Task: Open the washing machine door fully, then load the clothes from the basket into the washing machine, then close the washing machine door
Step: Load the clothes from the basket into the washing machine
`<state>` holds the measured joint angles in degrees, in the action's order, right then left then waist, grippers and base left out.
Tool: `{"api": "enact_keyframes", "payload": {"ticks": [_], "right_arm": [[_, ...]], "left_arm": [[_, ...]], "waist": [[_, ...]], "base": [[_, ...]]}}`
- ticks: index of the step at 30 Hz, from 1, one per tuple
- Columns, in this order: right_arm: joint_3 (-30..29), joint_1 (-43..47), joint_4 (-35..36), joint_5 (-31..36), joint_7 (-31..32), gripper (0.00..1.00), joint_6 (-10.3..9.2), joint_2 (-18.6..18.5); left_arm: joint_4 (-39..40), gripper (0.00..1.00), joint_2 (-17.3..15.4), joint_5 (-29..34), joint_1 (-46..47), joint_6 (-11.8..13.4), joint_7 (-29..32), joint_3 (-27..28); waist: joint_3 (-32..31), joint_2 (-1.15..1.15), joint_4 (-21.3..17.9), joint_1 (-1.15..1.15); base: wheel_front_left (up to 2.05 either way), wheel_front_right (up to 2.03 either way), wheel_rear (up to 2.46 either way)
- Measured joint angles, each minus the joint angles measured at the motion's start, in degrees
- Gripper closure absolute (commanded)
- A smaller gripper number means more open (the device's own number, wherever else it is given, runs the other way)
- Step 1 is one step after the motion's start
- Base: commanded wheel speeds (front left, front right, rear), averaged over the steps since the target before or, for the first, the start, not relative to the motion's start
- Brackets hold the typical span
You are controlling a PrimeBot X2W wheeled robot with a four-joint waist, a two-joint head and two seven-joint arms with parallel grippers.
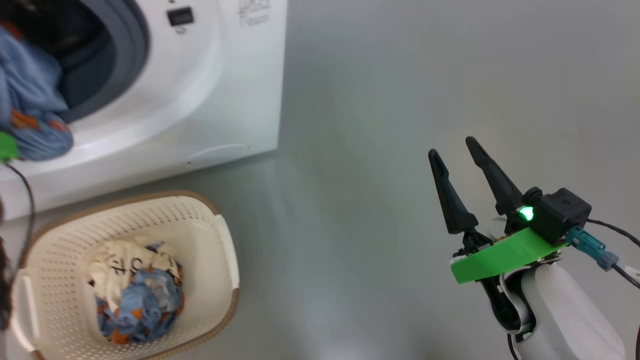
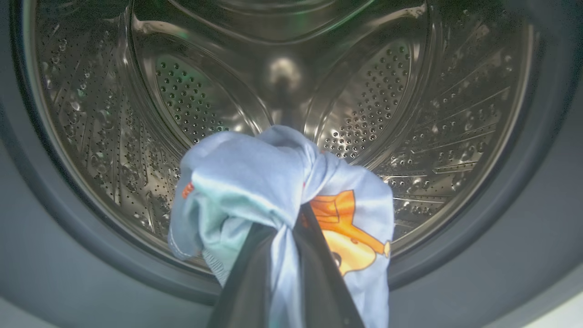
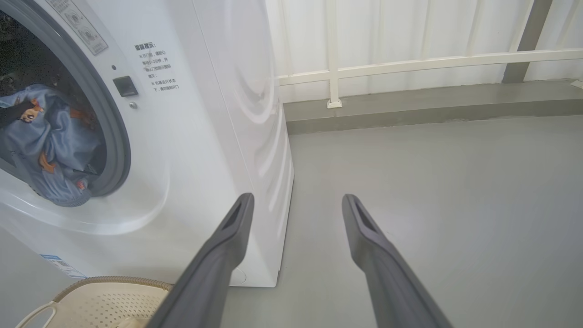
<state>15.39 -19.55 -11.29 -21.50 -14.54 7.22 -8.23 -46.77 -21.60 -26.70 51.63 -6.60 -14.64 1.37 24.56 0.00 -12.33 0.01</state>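
My left gripper is shut on a blue bear-print garment, held at the mouth of the washing machine, with the steel drum right behind it. From the head view the same garment hangs over the grey gasket. More clothes, blue bear-print and a cream piece with black lettering, lie in the basket on the floor in front of the machine. My right gripper stands open over bare floor to the right, holding nothing. The washing machine door is out of view.
Grey floor spreads to the right of the machine. In the right wrist view a white railing and a low kerb run along the back. The basket rim sits below the machine's front.
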Motion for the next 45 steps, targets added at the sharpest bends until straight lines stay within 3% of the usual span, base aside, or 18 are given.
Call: {"api": "enact_keyframes", "payload": {"ticks": [11, 23, 32, 33, 34, 36, 37, 38, 45], "right_arm": [[-0.3, -2.0, 2.2, 1.6, 0.0, 0.00, 0.01, 1.8], [-0.2, -2.7, 3.3, 1.9, 0.0, 0.00, 0.01, 3.8], [-0.2, -2.7, 3.3, 1.9, 0.0, 0.00, 0.01, 4.6], [-0.2, -2.7, 3.3, 1.9, 0.0, 0.00, 0.01, 4.7], [-0.1, -2.8, 3.3, 1.9, 0.0, 0.00, 0.01, 4.7], [-0.1, -2.9, 3.3, 1.9, 0.0, 0.00, 0.01, 4.8], [-0.1, -3.0, 3.2, 1.9, 0.0, 0.00, 0.01, 4.8], [-0.1, -3.2, 3.2, 1.9, 0.0, 0.00, 0.01, 4.9], [-0.1, -3.4, 2.7, 1.9, 0.0, 0.00, 0.01, 5.0]], "left_arm": [[-5.6, 1.00, -6.5, -2.3, 13.2, -0.6, 0.2, -0.7], [-5.2, 1.00, -13.8, -7.6, 22.9, -0.7, 1.2, -6.4], [0.9, 1.00, -15.1, -8.3, 26.0, -0.7, -0.1, -0.8], [0.9, 0.97, -15.0, -8.2, 25.9, -0.7, -0.1, -0.4], [0.9, 0.73, -14.9, -7.9, 25.8, -0.7, -0.1, 0.0], [0.9, 0.72, -14.7, -7.7, 25.8, -0.7, -0.1, 1.4], [0.6, 0.55, -14.6, -7.7, 25.8, -0.7, -0.1, 1.6], [-0.5, 0.00, -14.5, -7.7, 25.8, -0.7, 0.0, 1.6], [-7.2, 0.00, -14.4, -6.9, 25.8, -0.7, 7.9, -3.4]], "waist": [[9.0, 0.00, -3.7, 0.00], [16.1, 0.00, -8.1, 0.00], [17.9, 0.00, -10.2, 0.00], [17.9, 0.00, -10.2, -0.01], [17.8, 0.00, -10.3, -0.01], [17.7, 0.00, -10.3, -0.01], [17.7, 0.00, -10.3, -0.01], [17.5, 0.00, -10.3, -0.01], [16.4, 0.00, -10.0, -0.01]], "base": [[0.00, 0.00, 0.00], [0.00, 0.00, 0.00], [0.00, 0.00, 0.00], [0.00, 0.00, 0.00], [0.00, 0.00, 0.00], [0.00, 0.00, 0.00], [0.00, 0.00, 0.00], [0.00, 0.00, 0.00], [0.00, 0.00, 0.00]]}}
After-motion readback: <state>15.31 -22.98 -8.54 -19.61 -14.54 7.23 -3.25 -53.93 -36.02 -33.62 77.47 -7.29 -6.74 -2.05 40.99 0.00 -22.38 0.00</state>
